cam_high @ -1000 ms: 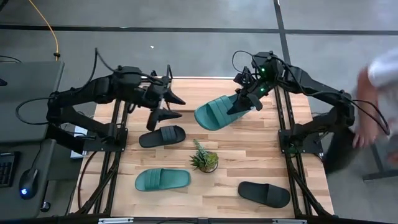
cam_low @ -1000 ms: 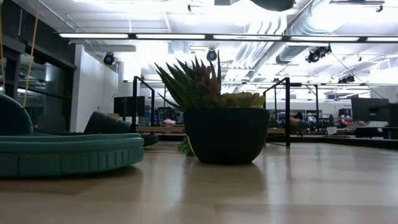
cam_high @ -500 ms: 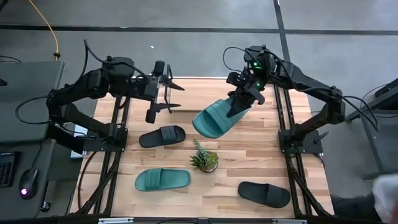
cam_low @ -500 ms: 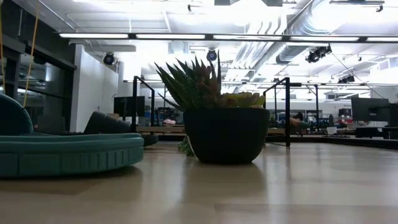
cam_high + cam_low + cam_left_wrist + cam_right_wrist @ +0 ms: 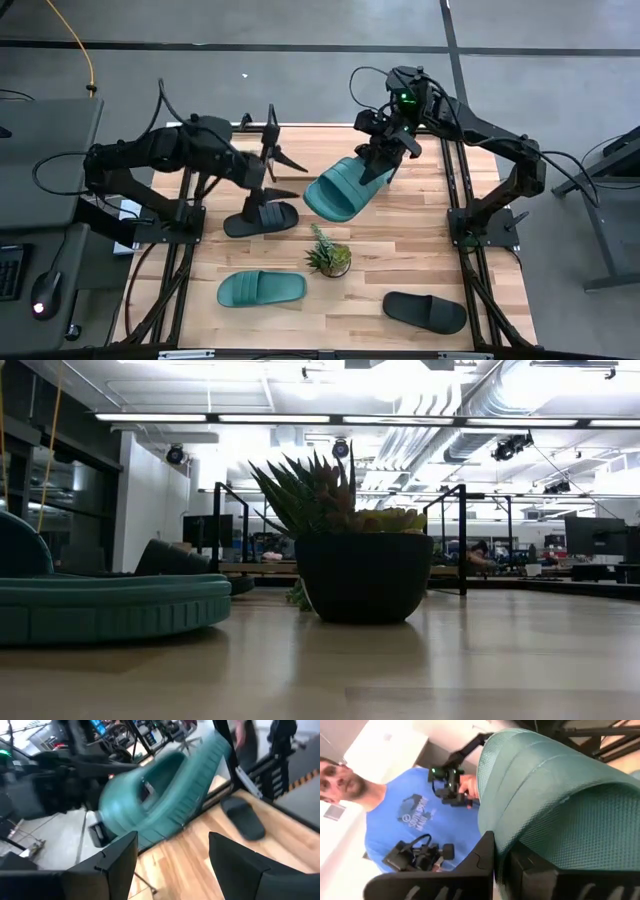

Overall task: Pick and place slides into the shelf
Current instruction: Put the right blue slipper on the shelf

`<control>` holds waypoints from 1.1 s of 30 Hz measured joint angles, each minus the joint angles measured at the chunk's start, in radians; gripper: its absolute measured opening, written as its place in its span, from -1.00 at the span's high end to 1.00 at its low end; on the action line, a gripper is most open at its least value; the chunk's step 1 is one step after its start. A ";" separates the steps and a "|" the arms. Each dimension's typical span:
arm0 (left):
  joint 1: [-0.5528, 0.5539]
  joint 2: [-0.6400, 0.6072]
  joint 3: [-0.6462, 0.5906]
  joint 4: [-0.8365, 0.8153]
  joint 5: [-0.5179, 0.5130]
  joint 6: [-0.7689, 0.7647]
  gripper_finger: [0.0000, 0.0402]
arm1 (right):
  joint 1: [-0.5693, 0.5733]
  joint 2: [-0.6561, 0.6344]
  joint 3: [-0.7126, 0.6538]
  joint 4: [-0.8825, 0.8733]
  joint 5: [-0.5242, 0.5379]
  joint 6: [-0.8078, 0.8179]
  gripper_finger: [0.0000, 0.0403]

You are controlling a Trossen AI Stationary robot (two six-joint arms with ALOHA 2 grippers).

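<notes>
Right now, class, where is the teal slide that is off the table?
In the high view, the teal slide hangs tilted above the table's far middle, clamped by the right gripper, just beyond the potted plant.

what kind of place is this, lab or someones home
Most likely a robotics lab or open workshop, not a home. Exposed ducts and strip lights run across the ceiling, monitors and desks fill the room behind, and two arms are mounted on a wooden workbench.

Right hand [image 5: 502,857] clamps teal slide [image 5: 560,805]; person in blue shirt [image 5: 402,815] beyond.
</notes>
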 joint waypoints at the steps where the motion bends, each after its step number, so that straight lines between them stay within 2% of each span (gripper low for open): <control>1: -0.010 0.005 0.001 0.016 -0.018 0.015 -0.12 | -0.004 0.000 0.000 0.007 0.001 0.014 1.00; 5: -0.033 0.015 0.002 0.032 -0.052 0.030 -0.12 | -0.011 0.000 0.000 0.027 0.004 0.050 1.00; 14: -0.033 0.043 0.035 0.079 -0.055 0.044 -0.12 | -0.009 0.022 0.000 0.039 0.004 0.057 1.00; 33: -0.059 0.096 0.059 0.145 0.006 0.011 -0.12 | -0.010 0.032 -0.002 0.046 0.011 0.038 1.00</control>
